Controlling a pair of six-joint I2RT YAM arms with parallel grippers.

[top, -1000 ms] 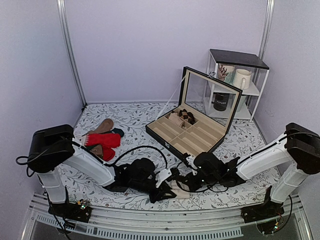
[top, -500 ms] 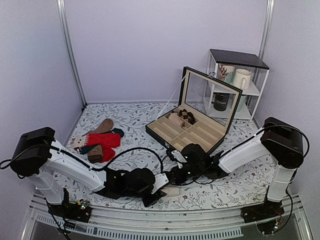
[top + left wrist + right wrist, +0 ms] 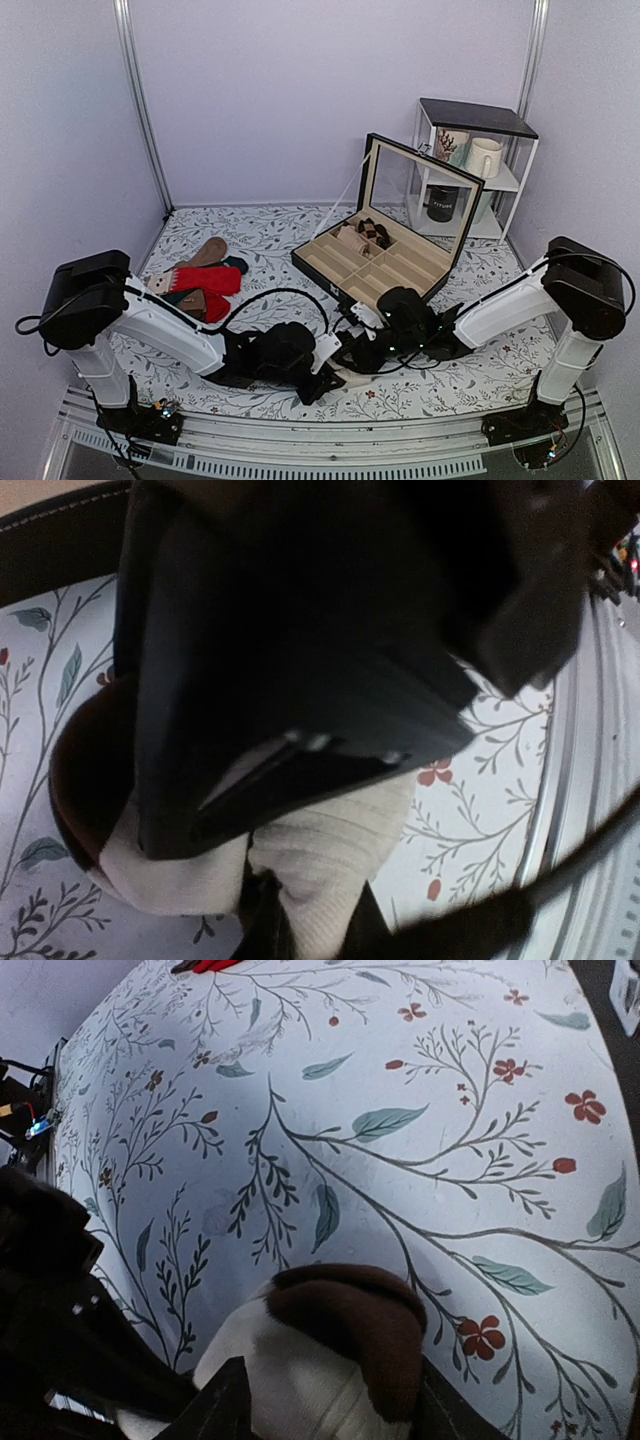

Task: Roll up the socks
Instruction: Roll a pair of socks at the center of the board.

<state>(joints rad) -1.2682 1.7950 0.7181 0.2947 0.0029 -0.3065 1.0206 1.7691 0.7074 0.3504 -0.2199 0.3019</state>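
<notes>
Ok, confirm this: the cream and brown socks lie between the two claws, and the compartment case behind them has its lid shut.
Not shut: the case has its lid raised open, as the top external view shows. The part about the socks is right.

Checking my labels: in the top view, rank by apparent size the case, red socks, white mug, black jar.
1. case, clearly largest
2. red socks
3. white mug and black jar look alike; I won't rank them.
</notes>
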